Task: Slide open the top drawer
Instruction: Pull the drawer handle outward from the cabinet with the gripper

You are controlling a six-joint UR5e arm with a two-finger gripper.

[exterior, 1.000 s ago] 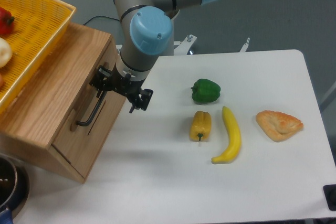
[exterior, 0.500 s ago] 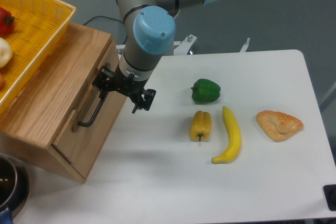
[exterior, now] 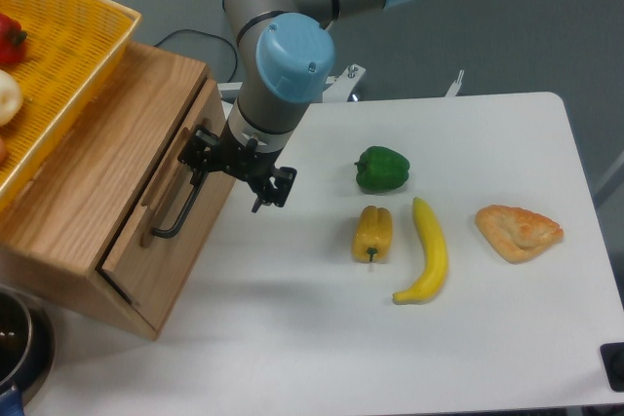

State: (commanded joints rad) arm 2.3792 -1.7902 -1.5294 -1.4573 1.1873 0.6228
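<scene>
Black bar handle (exterior: pixel 181 204) in claw (exterior: pixel 208 160) — grip open; top drawer (exterior: pixel 166 216) ajar, interior hidden.

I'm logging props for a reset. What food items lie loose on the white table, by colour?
Green: 1, bell pepper
Yellow: 2, bell pepper and banana
Tan: 1, pastry
Total: 4

White table (exterior: pixel 507 338); grey floor (exterior: pixel 526 17)
</scene>
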